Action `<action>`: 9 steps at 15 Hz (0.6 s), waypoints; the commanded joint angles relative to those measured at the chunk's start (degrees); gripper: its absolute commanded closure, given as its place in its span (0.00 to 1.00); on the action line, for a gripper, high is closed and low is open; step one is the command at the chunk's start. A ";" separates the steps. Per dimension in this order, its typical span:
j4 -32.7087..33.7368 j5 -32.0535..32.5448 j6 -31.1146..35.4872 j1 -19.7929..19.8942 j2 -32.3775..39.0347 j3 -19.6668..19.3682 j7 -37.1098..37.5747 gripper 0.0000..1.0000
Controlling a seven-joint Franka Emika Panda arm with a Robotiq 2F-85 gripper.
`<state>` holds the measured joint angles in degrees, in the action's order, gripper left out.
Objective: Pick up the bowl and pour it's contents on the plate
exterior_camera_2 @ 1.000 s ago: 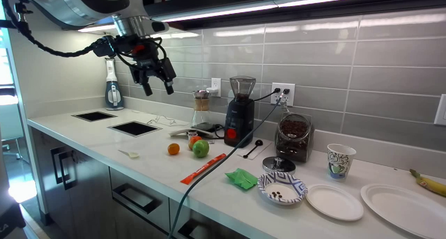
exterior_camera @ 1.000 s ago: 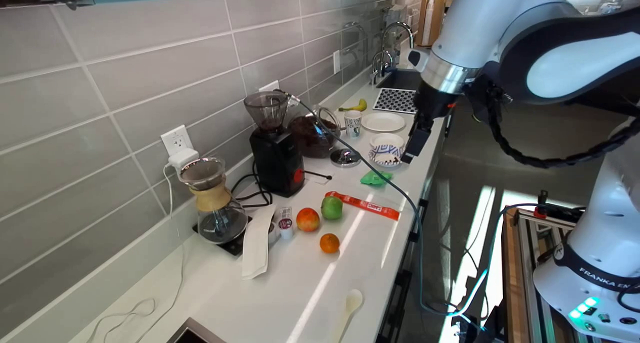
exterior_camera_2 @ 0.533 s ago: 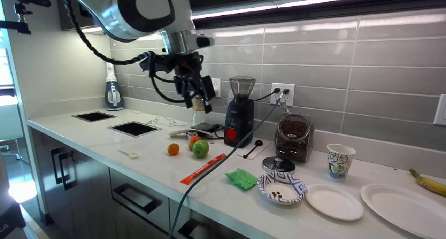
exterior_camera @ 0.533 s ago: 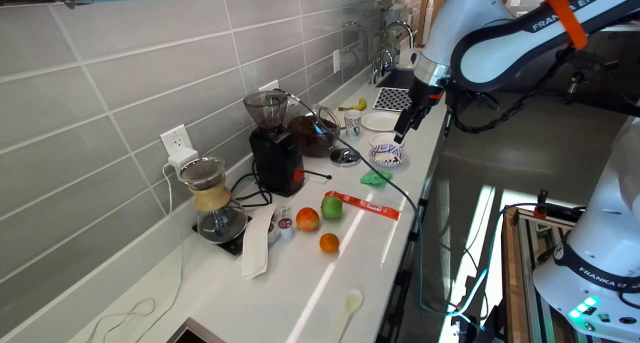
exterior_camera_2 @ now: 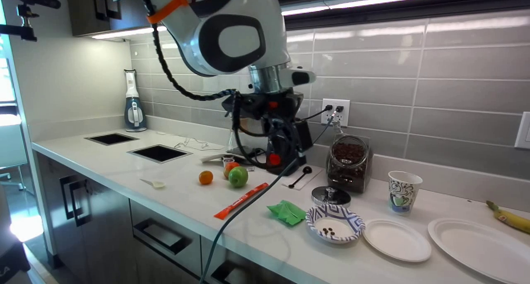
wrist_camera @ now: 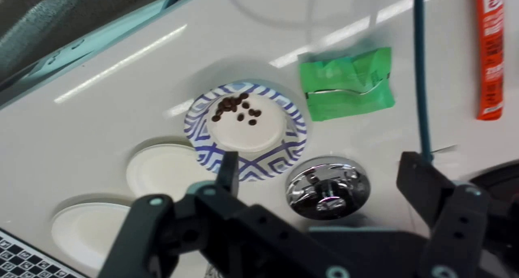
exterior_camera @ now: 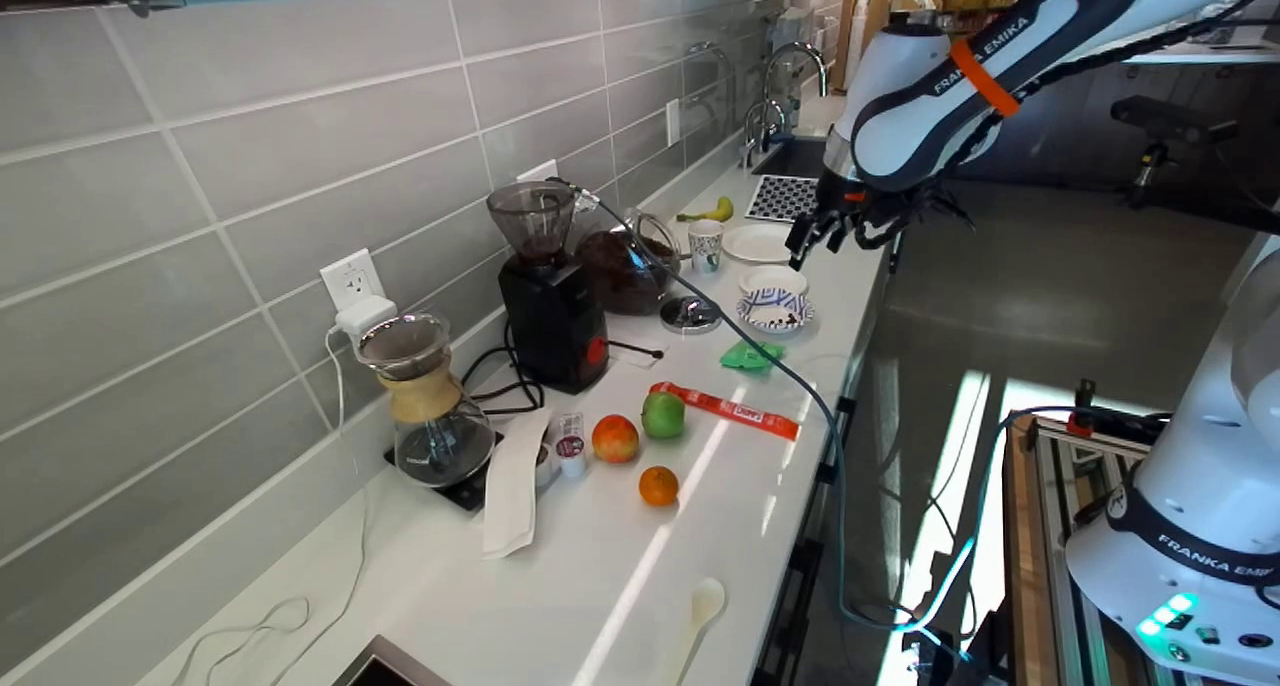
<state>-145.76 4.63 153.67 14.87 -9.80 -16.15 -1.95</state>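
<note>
the white counter (exterior_camera_2: 182, 193) bears a bowl (wrist_camera: 251, 140) of beans (wrist_camera: 229, 104), the empty hand (wrist_camera: 319, 168) wide-spread higher up.

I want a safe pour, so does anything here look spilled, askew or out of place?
The blue cord stands out: it runs from the wall outlet across the counter and over its front edge, where it might snag the arm. The beans in view lie inside the bowl; I see no spill.

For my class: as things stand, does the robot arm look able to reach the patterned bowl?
Probably yes: the gripper is open, and nothing lies across the rim of the patterned bowl. In the wrist view, though, the blue cable appears close to the gripper, so it might snag.
</note>
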 commanded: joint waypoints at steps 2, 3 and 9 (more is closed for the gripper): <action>10.74 -6.12 1.67 1.68 13.48 -2.86 -2.16 0.00; 12.56 -8.83 -0.21 1.79 14.77 -2.84 -4.16 0.00; 9.00 -5.27 1.07 2.13 10.79 -2.00 -2.11 0.00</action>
<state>-136.78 -0.80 154.84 16.63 1.04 -18.53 -4.24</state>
